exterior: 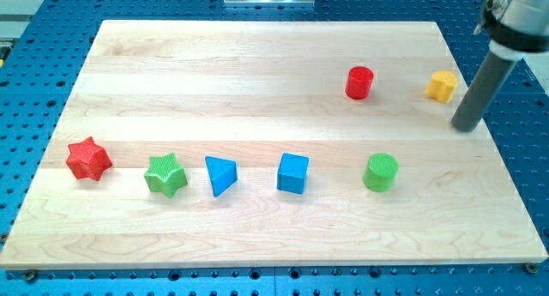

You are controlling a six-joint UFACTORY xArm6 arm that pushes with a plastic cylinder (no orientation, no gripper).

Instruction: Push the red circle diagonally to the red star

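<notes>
The red circle [359,82] stands on the wooden board near the view's upper right. The red star [88,159] lies at the view's far left, lower than the circle. My tip [467,126] rests on the board near its right edge, to the right of and a little below the red circle, just right of and below the yellow block [442,87]. It touches no block.
A green star [165,175], a blue triangle [220,175], a blue cube [292,173] and a green circle [380,172] stand in a row across the board's lower half. The wooden board [257,64] sits on a blue perforated table.
</notes>
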